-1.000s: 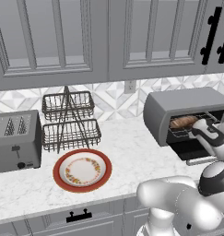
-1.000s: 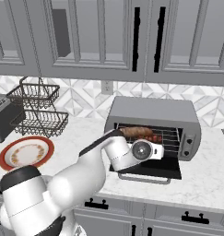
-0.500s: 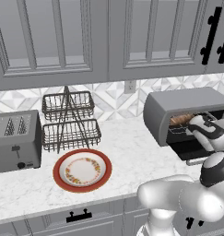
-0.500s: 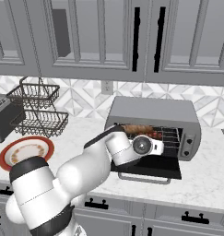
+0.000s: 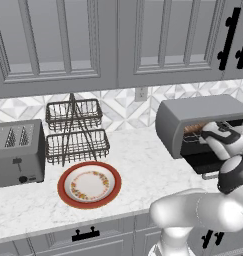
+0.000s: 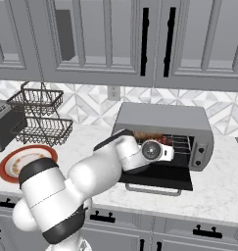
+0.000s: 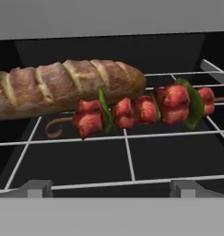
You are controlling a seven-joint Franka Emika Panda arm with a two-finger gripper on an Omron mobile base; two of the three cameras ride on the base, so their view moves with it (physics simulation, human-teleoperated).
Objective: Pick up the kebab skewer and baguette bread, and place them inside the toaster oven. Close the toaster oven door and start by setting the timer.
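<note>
One baguette bread point(image 7: 62, 87) — one kebab skewer point(image 7: 141, 110)

Rendered scene, flat even light, no visible source. Base views are bright and sharp; soft shadows sit under the plate point(image 5: 89, 184) and the wire rack point(image 5: 75, 132). The toaster oven point(image 6: 163, 132) cavity goes near black in both base views. White arm surfaces carry mild highlights, no blown glare. Hand view is dim in the background, but the baguette bread point(image 7: 62, 86) and kebab skewer point(image 7: 141, 110) are well lit, slightly soft and pixelated. No edge distortion visible.
</note>
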